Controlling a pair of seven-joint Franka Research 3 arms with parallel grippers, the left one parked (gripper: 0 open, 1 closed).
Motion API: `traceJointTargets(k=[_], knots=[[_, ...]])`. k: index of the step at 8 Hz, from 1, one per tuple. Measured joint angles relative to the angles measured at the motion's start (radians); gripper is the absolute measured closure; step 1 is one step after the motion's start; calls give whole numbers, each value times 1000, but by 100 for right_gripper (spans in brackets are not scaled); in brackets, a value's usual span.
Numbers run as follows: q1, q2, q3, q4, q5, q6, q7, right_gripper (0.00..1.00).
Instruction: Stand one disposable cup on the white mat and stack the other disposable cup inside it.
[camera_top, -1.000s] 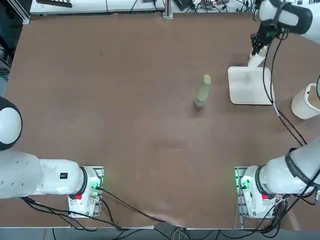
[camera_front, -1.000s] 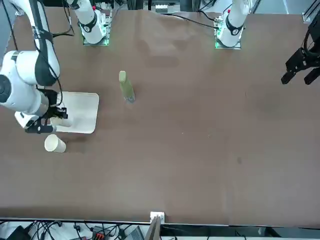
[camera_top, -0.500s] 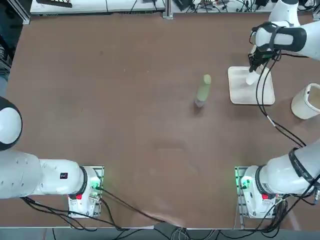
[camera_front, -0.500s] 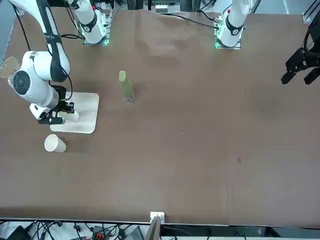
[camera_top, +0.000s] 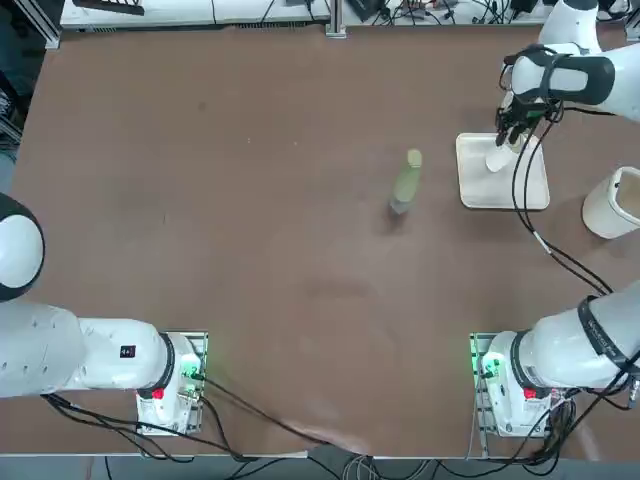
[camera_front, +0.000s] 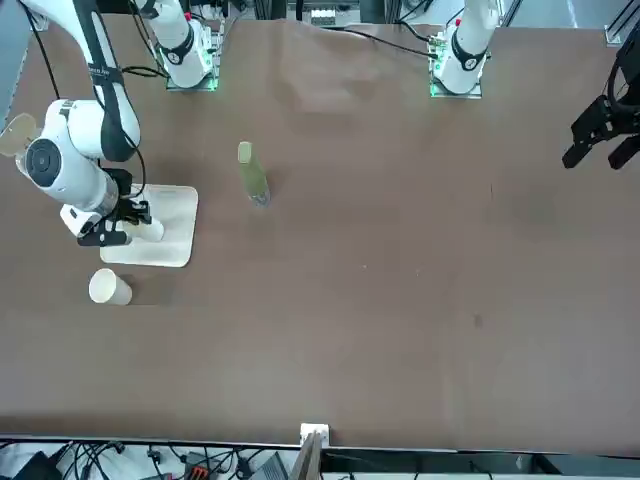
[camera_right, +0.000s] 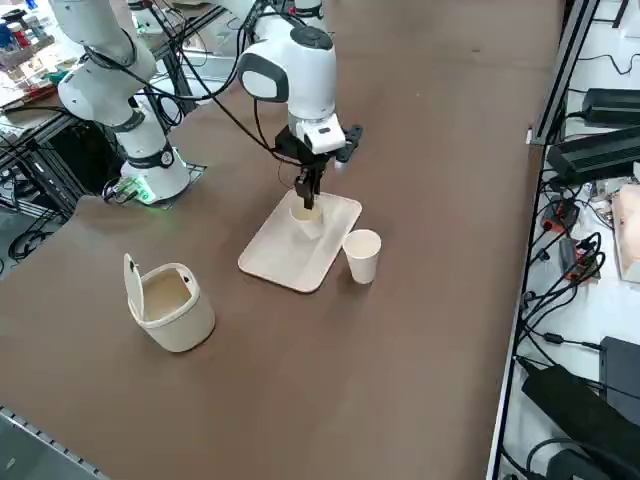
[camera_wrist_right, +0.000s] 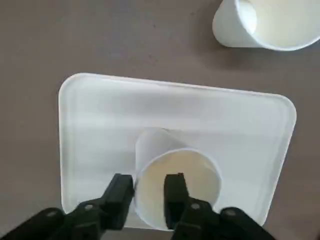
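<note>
The white mat (camera_top: 520, 190) (camera_front: 170, 245) (camera_right: 275, 255) (camera_wrist_right: 100, 115) lies at the table's right side. One disposable cup (camera_wrist_right: 177, 180) (camera_right: 305, 222) (camera_front: 150, 230) stands upright on it, mouth up. My right gripper (camera_wrist_right: 149, 182) (camera_top: 508, 135) (camera_right: 307, 195) hangs right over that cup, open, one finger inside the rim and one outside, with a gap around the wall. The other disposable cup (camera_wrist_right: 250, 25) (camera_right: 361, 256) (camera_front: 108, 288) stands on the table just off the mat's far edge; in the top view my arm hides it.
An olive-green bottle (camera_top: 406, 180) (camera_front: 252, 175) stands left of the mat near the table's middle. A white lidded bin (camera_top: 612, 205) (camera_right: 170, 305) sits near the table's right edge, on the robot's side of the mat.
My right gripper brought the cup from beyond the mat's far edge onto the mat and set it upright. Its fingers, shut on the rim before, have now parted.
</note>
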Motion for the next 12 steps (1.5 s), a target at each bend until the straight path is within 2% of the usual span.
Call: traceJointTargets(k=[2, 3, 5, 6, 9, 11, 12], knots=[[0, -15, 1, 28, 0, -28, -10, 14], [1, -24, 3, 79, -1, -81, -12, 0], [0, -17, 4, 211, -1, -163, -12, 0], [-3, 14, 4, 271, -5, -162, -13, 1], [-10, 214, 3, 457, -91, -105, -21, 4], [-18, 326, 0, 520, -103, -57, -31, 6], [-20, 353, 0, 531, -105, -44, -33, 8]])
